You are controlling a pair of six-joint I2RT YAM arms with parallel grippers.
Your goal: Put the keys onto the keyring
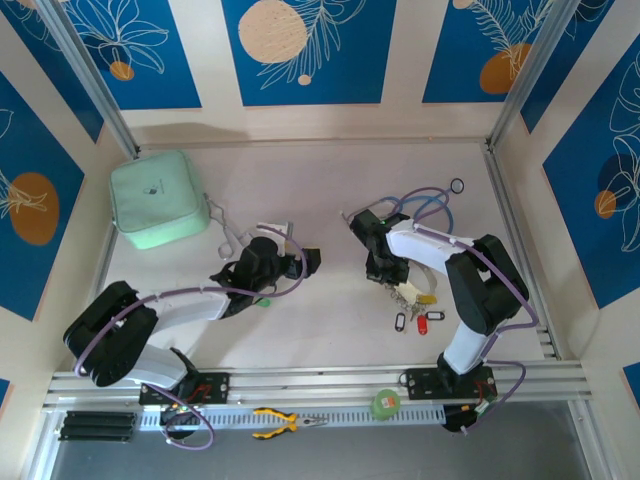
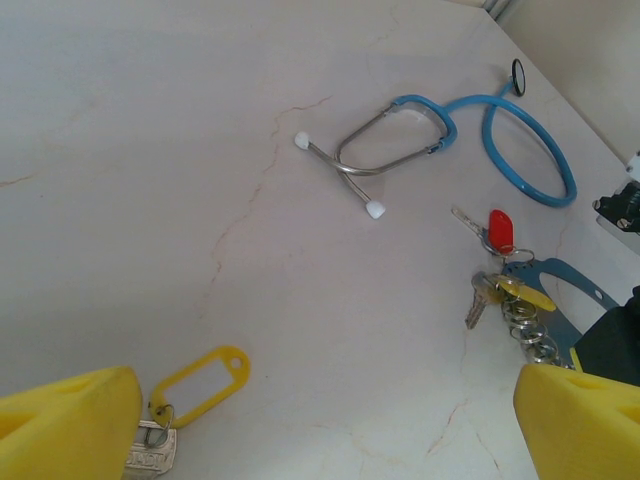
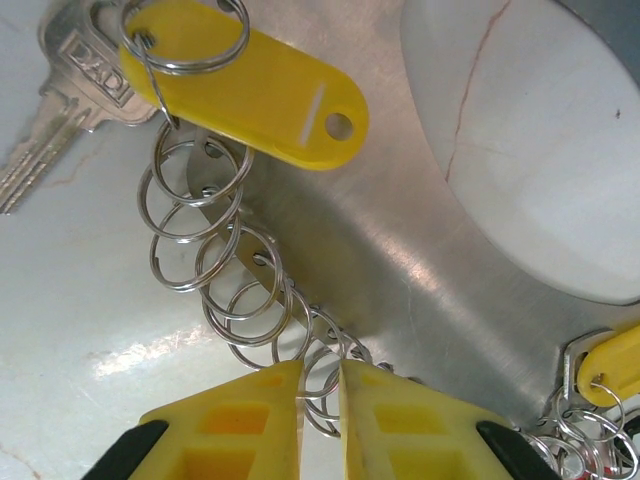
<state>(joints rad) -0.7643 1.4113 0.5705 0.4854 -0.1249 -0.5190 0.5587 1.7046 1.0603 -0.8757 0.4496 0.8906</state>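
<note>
- right gripper (image 3: 320, 378) narrow, yellow fingers (image 3: 230, 425) pinched on a link of the keyring (image 3: 225, 265)
- keyring looked like a chain of thin silvery split rings, each overlapping the next, curving away from the fingertips
- chain lay partly across a brushed metal plate (image 3: 430, 270), partly on the pale bench (image 1: 330, 180)
- far end of the chain met a silvery key with stamped lettering on its head, plus a yellow tag (image 3: 265, 85) on its own ring
- top view: keys (image 1: 408, 298) bunched right of bench middle, nearer the near edge, right gripper directly over them
- red, black and yellow tags fanned out toward the near edge
- left gripper (image 2: 325, 395) wide open, nothing between its fingers
- loose key (image 2: 150, 455) with a second yellow tag sat just beside one left finger, well apart from the bunch
- blue stethoscope (image 2: 480, 130) lay beyond the bunch, toward the far right corner
</note>
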